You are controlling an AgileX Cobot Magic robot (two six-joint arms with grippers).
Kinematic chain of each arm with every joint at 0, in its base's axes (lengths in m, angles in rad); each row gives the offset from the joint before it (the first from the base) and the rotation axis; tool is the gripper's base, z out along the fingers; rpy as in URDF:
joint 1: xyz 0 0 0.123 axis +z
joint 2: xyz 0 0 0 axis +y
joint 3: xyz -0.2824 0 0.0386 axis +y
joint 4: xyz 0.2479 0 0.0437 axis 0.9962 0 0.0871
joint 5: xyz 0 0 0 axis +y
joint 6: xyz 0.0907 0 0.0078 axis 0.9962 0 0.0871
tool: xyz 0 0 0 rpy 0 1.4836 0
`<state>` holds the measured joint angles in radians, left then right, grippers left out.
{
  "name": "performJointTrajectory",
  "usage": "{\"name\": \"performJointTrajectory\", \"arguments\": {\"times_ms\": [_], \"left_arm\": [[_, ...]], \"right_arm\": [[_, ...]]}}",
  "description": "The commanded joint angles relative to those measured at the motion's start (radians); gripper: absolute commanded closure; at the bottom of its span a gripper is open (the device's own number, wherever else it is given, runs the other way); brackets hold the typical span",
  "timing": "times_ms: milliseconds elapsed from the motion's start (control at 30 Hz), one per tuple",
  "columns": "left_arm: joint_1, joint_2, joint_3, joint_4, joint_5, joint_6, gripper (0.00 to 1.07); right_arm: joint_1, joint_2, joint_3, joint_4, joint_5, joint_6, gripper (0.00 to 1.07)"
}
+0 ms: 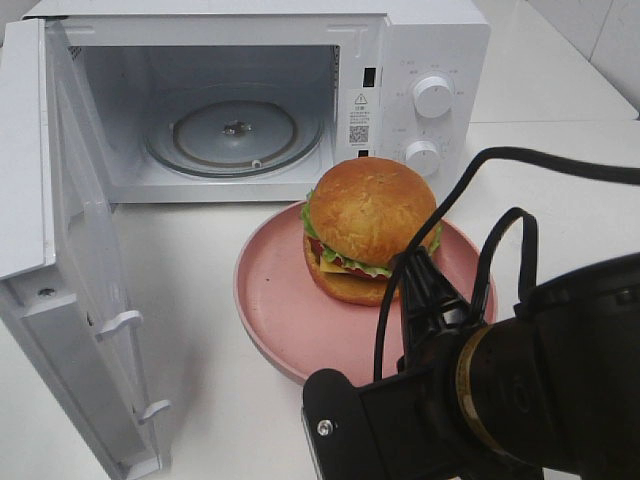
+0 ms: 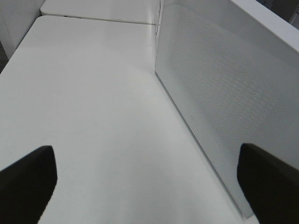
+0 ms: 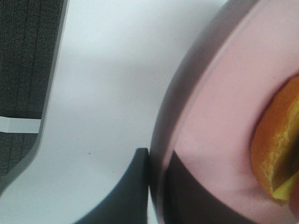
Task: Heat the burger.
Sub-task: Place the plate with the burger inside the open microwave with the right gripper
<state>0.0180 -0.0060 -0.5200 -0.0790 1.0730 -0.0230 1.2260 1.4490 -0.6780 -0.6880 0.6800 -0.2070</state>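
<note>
Burger (image 1: 368, 225) on pink plate (image 1: 285, 300), right pincer (image 3: 156, 184) pinching its rim

Microwave cavity (image 1: 232, 78) open; door (image 1: 80, 270) flanks left; plate (image 1: 285, 310), burger (image 1: 368, 225) before it.

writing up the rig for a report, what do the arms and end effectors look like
The right arm is bulky matte black, with a brass-coloured ring round one joint and a silver screw in a black block. Glossy black cables loop off it. The left end effector and right end effector have plain black, flat fingers; no markings show.
</note>
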Motion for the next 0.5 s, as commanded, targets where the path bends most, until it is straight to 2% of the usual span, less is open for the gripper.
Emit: {"name": "performJointTrajectory", "arguments": {"times_ms": [33, 500], "left_arm": [[-0.006, -0.016, 0.002, -0.007, -0.001, 0.0, 0.09], [-0.006, -0.016, 0.002, -0.007, -0.001, 0.0, 0.09]], "right_arm": [[-0.003, -0.005, -0.001, -0.068, -0.056, -0.04, 1.07], [-0.127, -0.005, -0.001, -0.047, -0.178, -0.231, 1.07]]}}
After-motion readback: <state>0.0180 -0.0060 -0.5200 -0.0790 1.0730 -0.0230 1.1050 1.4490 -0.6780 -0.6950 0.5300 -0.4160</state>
